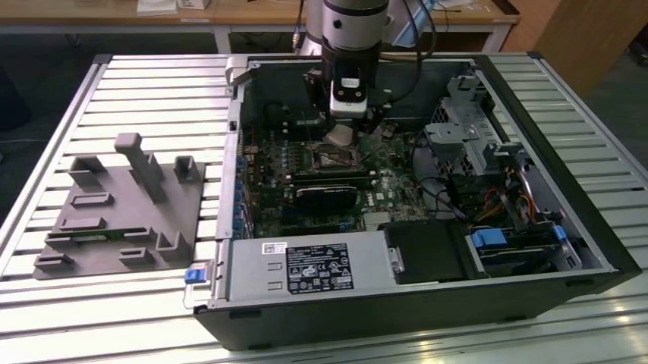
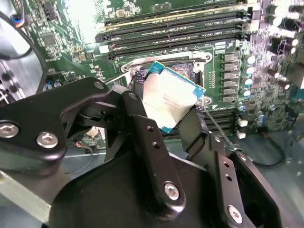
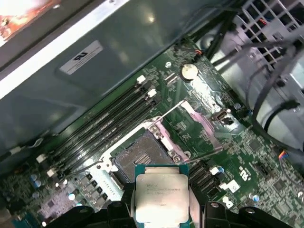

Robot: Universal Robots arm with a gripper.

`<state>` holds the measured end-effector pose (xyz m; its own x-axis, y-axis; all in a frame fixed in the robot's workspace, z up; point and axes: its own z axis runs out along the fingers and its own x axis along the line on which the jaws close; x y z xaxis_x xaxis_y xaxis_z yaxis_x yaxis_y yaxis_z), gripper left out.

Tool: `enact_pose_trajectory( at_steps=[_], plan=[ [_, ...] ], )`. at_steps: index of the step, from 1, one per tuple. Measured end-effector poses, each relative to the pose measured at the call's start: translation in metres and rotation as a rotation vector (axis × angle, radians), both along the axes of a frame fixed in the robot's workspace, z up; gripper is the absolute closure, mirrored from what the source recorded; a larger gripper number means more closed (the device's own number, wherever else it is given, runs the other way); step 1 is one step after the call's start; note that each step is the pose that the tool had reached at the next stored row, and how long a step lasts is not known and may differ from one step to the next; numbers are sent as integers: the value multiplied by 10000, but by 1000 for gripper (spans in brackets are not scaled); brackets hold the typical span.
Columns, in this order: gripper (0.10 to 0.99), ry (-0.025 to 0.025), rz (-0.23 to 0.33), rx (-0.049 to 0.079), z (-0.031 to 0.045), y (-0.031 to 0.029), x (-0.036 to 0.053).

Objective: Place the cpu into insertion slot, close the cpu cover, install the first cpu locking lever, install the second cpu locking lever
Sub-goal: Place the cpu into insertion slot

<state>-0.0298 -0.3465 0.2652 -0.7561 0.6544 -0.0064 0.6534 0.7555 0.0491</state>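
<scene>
You have the chip (image 3: 160, 199) pinched between the fingers (image 2: 142, 123) by two opposite edges, held aloft. The open socket (image 3: 137, 159) lies below it, slightly offset, with its cover (image 3: 205, 129) standing swung aside.

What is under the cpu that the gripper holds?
The open insertion slot lies below the cpu, on the green board. The cpu and the gripper cover part of the slot.
</scene>
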Motion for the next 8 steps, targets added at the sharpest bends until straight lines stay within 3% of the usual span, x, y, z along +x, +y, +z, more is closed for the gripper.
enact_pose_trajectory(
  at_steps=[8],
  plan=[
    [549, 0, -1119, 0, -3, 0, 0]
  ],
)
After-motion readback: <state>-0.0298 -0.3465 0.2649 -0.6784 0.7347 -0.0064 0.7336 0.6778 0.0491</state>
